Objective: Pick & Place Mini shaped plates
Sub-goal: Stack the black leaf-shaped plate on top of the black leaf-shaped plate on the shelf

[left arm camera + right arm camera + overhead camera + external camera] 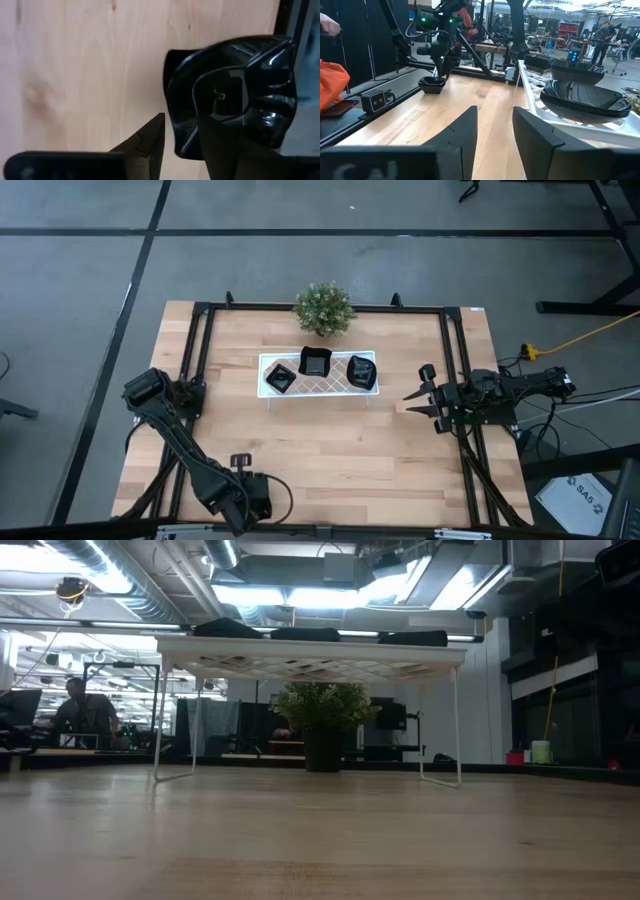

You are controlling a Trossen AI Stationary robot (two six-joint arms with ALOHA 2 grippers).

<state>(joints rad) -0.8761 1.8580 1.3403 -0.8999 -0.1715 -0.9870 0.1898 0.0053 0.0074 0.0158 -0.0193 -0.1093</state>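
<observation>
The mini plate (235, 95) I am working lies on the table (330, 445) at its near left corner, right under my left claw (182, 145). One finger (150, 142) stands just outside its rim over bare wood; the other hangs over the dish's bowl, so the rim sits between them. My jaws stand narrowly apart and straddle that rim, not clamped on it as far as I can see. The dish is glossy black, squarish with rounded corners, raised sides and a shallow well. Three stacks of black plates (318, 362) sit on the white lattice tray (268, 362) mid-table, well apart from this one, in front of the potted plant (323, 307). My right claw (422, 392) waits, fingers parted and empty, just beside the tray's right end.
</observation>
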